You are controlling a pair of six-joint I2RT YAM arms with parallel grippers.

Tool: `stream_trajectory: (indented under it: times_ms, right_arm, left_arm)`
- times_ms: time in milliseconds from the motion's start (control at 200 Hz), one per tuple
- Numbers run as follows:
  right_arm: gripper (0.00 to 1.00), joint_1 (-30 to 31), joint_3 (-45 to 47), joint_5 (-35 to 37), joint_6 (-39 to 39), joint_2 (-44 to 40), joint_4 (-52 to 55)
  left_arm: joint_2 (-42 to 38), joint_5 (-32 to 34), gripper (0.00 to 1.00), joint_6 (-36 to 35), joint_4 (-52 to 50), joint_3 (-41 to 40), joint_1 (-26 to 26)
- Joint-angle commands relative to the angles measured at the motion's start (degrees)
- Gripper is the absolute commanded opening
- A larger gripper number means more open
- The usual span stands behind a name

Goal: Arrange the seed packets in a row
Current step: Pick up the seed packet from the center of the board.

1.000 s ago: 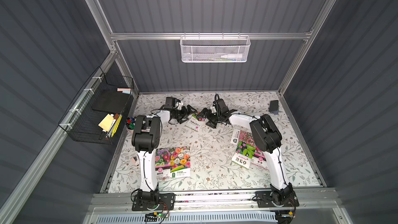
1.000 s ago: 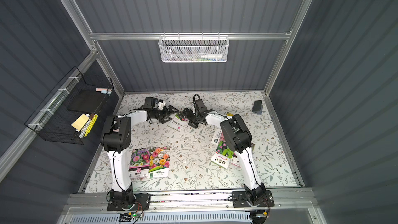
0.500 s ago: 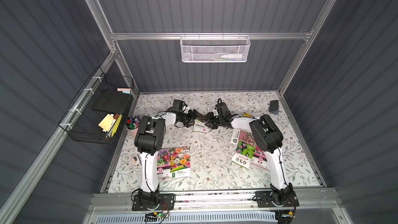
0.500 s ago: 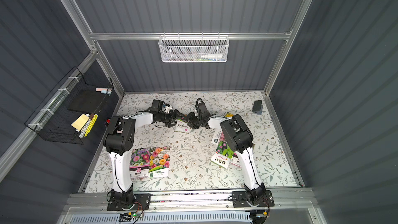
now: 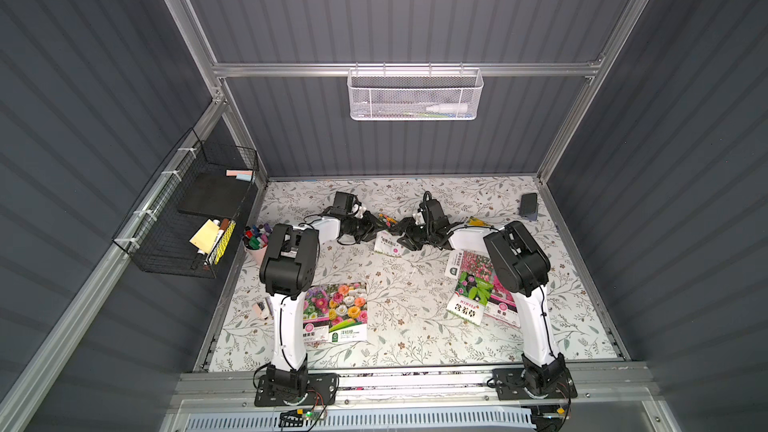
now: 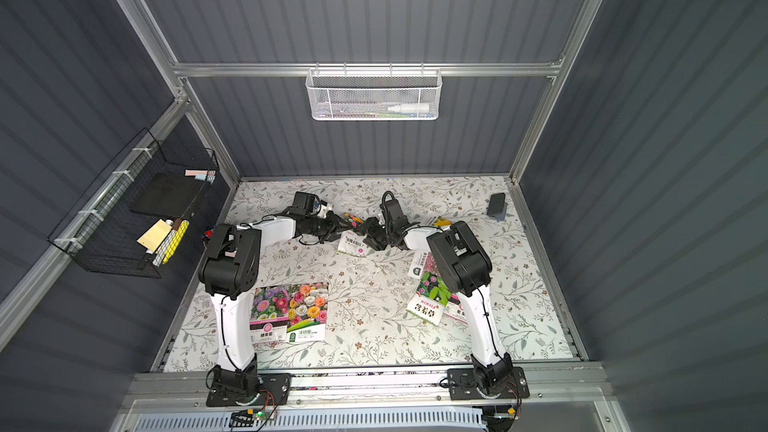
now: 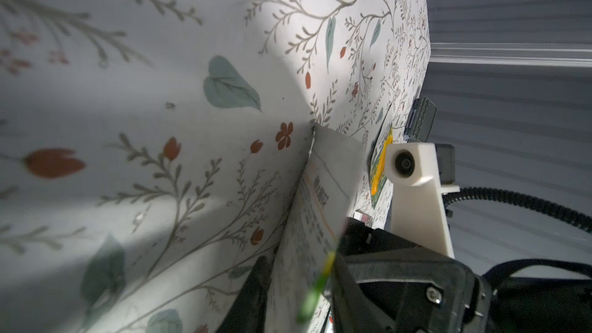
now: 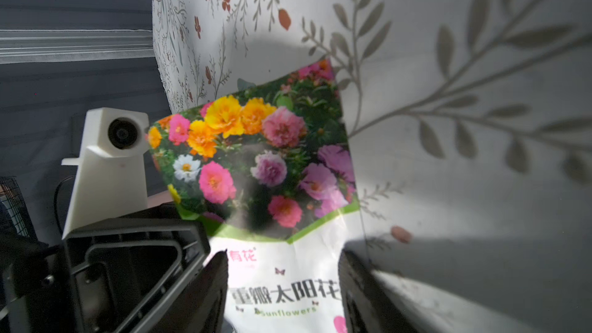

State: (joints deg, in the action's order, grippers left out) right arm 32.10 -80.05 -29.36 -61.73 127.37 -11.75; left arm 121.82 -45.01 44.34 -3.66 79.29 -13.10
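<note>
The row is judged to be barely begun. Two seed packets, the front pair, are laid side by side with long edges touching and label bands toward the near edge of the table, beside the left arm. This is taken as the start of the row.

A third, the middle packet, is found at the far middle of the table, between the two arms, in both top views. The left gripper is set at its flower end and the right gripper at its label end. In the left wrist view the packet is seen nearly edge-on, tilted up from the table, with a jaw close on either side. Whether it is actually pinched cannot be told. In the right wrist view the jaws are seen flanking the label end, half spread. Whether they are pressed against it or merely beside it cannot be told either.

The rest is unsorted. A pile of overlapping, skewed packets, at least three as far as can be made out, is left on the right side, partly hidden under the right arm. A yellow packet is seen alone behind that arm, near the far right.

So two of seven are judged placed, one is in hand, and four are left to be separated, carried over and squared up.
</note>
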Motion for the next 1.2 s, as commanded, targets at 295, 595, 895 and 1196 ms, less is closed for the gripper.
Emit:
stream_trajectory:
  times_ms: [295,595,895,1196]
  right_arm:
    - [0.73,-3.06,11.29,1.24,1.26,-11.71,1.55]
    - [0.75,-6.90,20.25,-5.72,-0.85,-21.07,-5.82]
    - [0.69,-8.10,23.27,-11.31,-12.71,-20.72,-23.99]
    - [0.38,-8.04,21.89,-12.58,-17.72,-18.73,-31.33]
  left_arm:
    - [-4.90,-0.02,0.00,1.78,-0.18,1.29,-1.05]
    - [-7.60,-6.30,0.00,16.02,19.09,-3.29,-1.50]
    - [-8.26,-8.42,0.00,26.79,32.80,-6.11,-2.23]
    - [-9.70,-10.22,0.00,27.73,33.80,-7.79,-3.59]
